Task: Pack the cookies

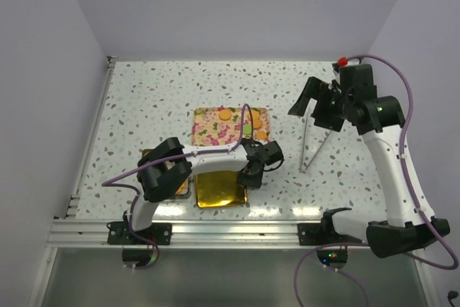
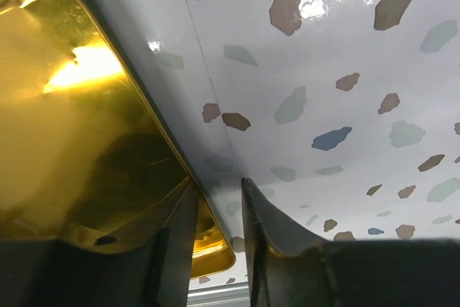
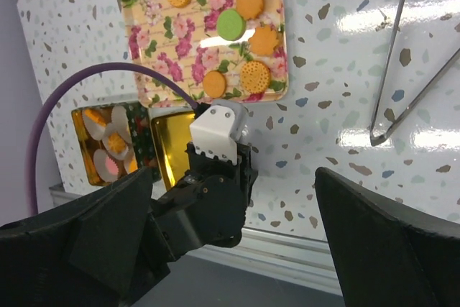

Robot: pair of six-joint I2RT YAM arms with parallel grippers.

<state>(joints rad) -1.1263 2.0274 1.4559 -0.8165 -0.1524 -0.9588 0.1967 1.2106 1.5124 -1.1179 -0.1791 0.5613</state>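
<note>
Several cookies [image 3: 251, 3] lie on a floral tray [image 3: 162, 48]: mostly orange discs and one green one [image 3: 231, 24]. From above the cookies [image 1: 225, 115] show on the same tray [image 1: 208, 131]. My left gripper [image 1: 251, 175] is low at the right edge of a gold lid [image 1: 221, 189]. In the left wrist view this gripper [image 2: 215, 185] straddles the rim of the lid [image 2: 79, 127], one finger inside and one on the table, with a gap still showing. My right gripper [image 1: 313, 109] hangs wide open and empty over the right side; the right wrist view also shows the left gripper.
A patterned tin [image 3: 140, 141] left of the gold lid holds white paper cups, some with an orange or pink disc inside; from above my left arm mostly covers the tin [image 1: 180, 192]. Metal tongs [image 1: 314, 145] lie on the speckled table right of the tray. The near edge is a metal rail.
</note>
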